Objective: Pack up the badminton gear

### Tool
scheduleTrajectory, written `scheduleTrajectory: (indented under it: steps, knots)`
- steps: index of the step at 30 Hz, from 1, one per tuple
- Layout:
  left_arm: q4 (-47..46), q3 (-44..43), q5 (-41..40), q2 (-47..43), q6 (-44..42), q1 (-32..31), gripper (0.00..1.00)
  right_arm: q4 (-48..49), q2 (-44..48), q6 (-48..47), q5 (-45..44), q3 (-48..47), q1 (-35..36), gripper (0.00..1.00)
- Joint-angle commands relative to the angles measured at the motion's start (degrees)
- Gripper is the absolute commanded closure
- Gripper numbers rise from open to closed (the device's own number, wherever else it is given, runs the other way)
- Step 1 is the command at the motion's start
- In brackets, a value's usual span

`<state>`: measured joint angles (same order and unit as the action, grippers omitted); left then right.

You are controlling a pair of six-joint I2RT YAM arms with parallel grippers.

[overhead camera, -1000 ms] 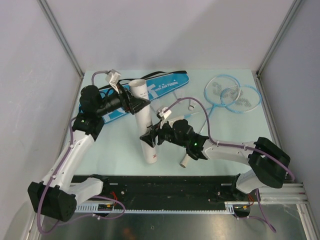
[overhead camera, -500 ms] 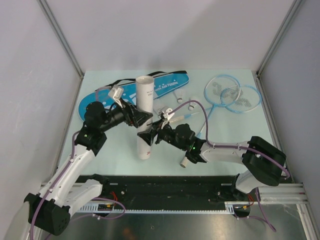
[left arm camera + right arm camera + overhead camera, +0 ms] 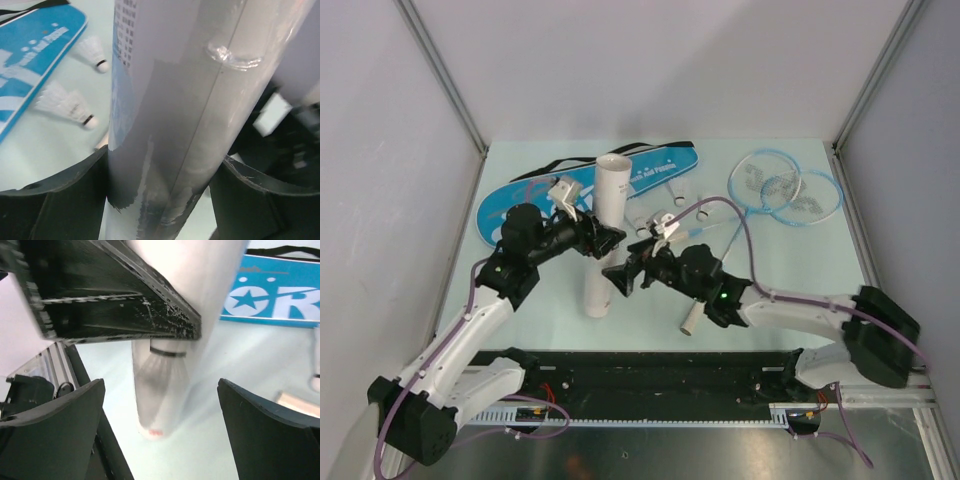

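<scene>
Looking from the top camera, I count one white tube (image 3: 605, 235), two rackets (image 3: 782, 186), one blue cover (image 3: 655, 168) and my two pincers. The tube is in the middle of the frame. Its long axis runs almost straight up and down the picture, the open mouth at the upper end and the other end lower, a little more to the left, above the pale green table (image 3: 520, 300). My left pincer (image 3: 607, 240) pinches the tube at about half its length. My right pincer (image 3: 620, 280) is just beside the lower part, from the right side. The two rackets lie at the upper right with their heads overlapping. The cover lies at the upper middle, behind the tube.

From the left wrist, the tube fills the centre and leans toward the upper right. Both of my black fingers (image 3: 60, 200) press on it, one on each side. At the upper left I count two shuttlecocks (image 3: 70, 106) on the table beside the cover.

From the right wrist, my two fingers (image 3: 55, 430) are spread wide at the lower corners. The tube, blurred, stands between them and touches neither. The cover is at the upper right.
</scene>
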<state>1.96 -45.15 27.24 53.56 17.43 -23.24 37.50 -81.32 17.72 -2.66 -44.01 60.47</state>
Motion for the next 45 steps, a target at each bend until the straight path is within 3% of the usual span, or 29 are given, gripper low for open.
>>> scheduleTrajectory:
  steps: [1, 2, 4, 5, 8, 14, 18, 20, 27, 34, 40, 45]
  knots:
    - [3.8, -3.6, -5.8, -0.9, -10.9, -0.2, 0.35, -22.4, 12.8, -5.4, 3.7, -2.0, -3.4, 0.0]
    - [4.7, -3.5, -4.7, -0.6, -13.4, -0.2, 0.35, -30.5, 15.5, -5.1, 5.3, -2.5, -6.8, 0.0]
    - [5.2, -3.4, -3.0, -0.5, -15.8, -0.4, 0.35, -35.7, 22.6, -4.0, 10.1, -3.9, -11.1, 0.0]
    - [5.3, -3.3, -2.7, -0.6, -17.2, -1.2, 0.35, -40.4, 24.1, -2.5, 11.4, -5.0, -15.1, 0.0]
    - [5.7, -2.8, -4.7, -0.3, -22.5, -3.9, 0.35, -46.2, 24.5, -1.5, 11.4, -14.1, -17.5, 0.02]
    - [6.3, -2.6, -6.6, 2.1, -25.5, -6.2, 0.37, -47.0, 16.1, 1.0, 12.1, -29.2, -17.6, 0.18]
    - [6.7, -2.2, -7.7, 2.7, -26.3, -7.5, 0.37, -48.9, 13.6, -1.5, 16.7, -34.6, -17.8, 0.41]
    - [6.9, -1.9, -8.5, 2.7, -27.0, -8.6, 0.37, -50.8, 12.7, -3.4, 21.3, -36.4, -18.1, 0.47]
    - [7.2, -0.8, -10.2, 2.1, -28.4, -10.6, 0.38, -53.8, 9.0, -6.6, 28.5, -38.2, -19.0, 0.66]
    - [7.3, -0.5, -11.0, 1.3, -29.2, -11.6, 0.39, -55.5, 7.4, -8.0, 31.4, -38.8, -19.2, 0.71]
    - [7.3, 0.2, -12.2, 0.2, -29.6, -12.6, 0.41, -54.3, 7.8, -7.3, 31.9, -38.7, -20.3, 0.98]
    - [7.3, 1.1, -15.0, 0.8, -29.5, -12.7, 0.46, -51.3, 12.1, -2.3, 30.7, -36.7, -25.2, 1.0]
